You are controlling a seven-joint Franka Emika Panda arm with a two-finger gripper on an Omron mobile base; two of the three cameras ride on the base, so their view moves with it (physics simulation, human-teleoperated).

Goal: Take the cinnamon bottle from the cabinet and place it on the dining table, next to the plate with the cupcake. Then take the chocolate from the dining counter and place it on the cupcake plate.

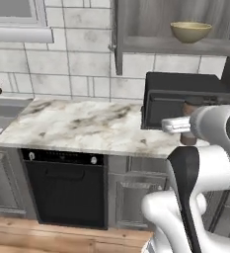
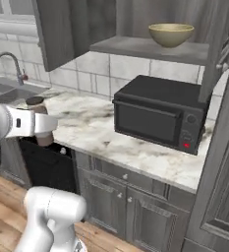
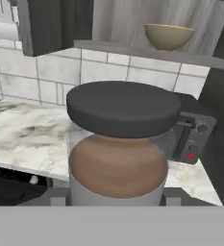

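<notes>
Now your gripper grips the cinnamon bottle upright, clear of the cabinet and in front of the wall counter, probably so it travels steadily toward the dining table.

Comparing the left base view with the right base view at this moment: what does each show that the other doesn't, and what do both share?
Left base view alone: the black dishwasher's full front under the counter. Right base view alone: the microwave's red button. Both share: the tan bowl on the cabinet shelf, the marble counter, and the cinnamon bottle shut in the gripper.
</notes>
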